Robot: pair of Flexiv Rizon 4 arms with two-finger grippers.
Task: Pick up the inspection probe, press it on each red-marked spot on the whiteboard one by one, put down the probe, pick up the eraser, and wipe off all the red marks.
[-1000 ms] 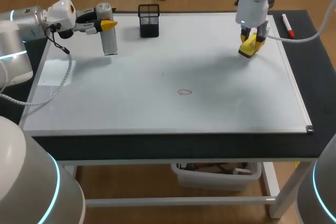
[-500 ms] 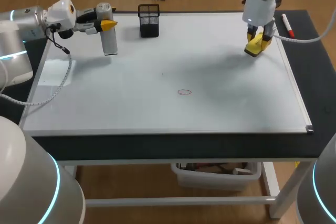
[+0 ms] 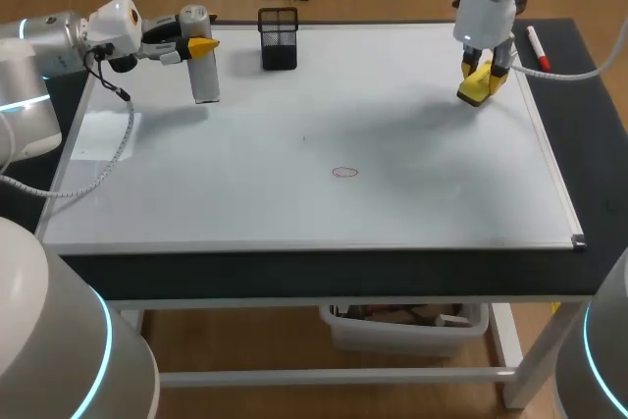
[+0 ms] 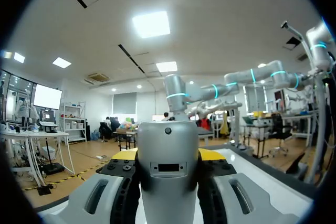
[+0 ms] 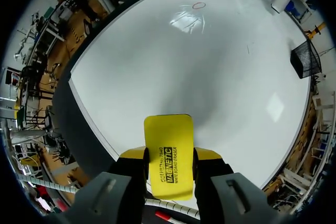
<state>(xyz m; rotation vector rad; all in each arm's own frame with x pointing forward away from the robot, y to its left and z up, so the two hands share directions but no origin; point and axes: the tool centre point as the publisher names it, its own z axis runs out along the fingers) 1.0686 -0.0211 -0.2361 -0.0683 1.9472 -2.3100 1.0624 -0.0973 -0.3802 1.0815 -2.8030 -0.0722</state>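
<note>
near edge: whiteboard point(image 3: 196, 205) lies flat on the dark table point(image 3: 294, 277); its frame runs just inside the table's front lip, so little margin there.
red mark: a single small red loop point(image 3: 344, 172) near mid-board, slightly to the near side. It is the only red I can find on the board.
right gripper: right gripper point(image 3: 480, 76) is clamped on the yellow eraser point(image 3: 473, 88), both fingers on its sides, at the far right of the board. Pad to board contact: cannot tell.
left gripper: left gripper point(image 3: 193, 46) is closed around the grey inspection probe point(image 3: 204, 78), which hangs tip-down over the far-left part of the board, well apart from the mark.
pen holder: black mesh cup point(image 3: 279, 38) at the far edge, between the two arms and off any line from eraser to mark.
marker: red-capped pen point(image 3: 536, 47) on the table just outside the board's right frame, beside the right arm.
progress: my read is that the eraser pickup is done and wiping is not, since the mark is intact. The probe is not set down. Whether pressing is finished cannot be told.
left to do: bring the eraser to the loop, wipe it, park the probe.
room: bare board between eraser and mark, nothing in the way. The tight spots are the right frame edge next to the eraser and the marker beyond it.
</note>
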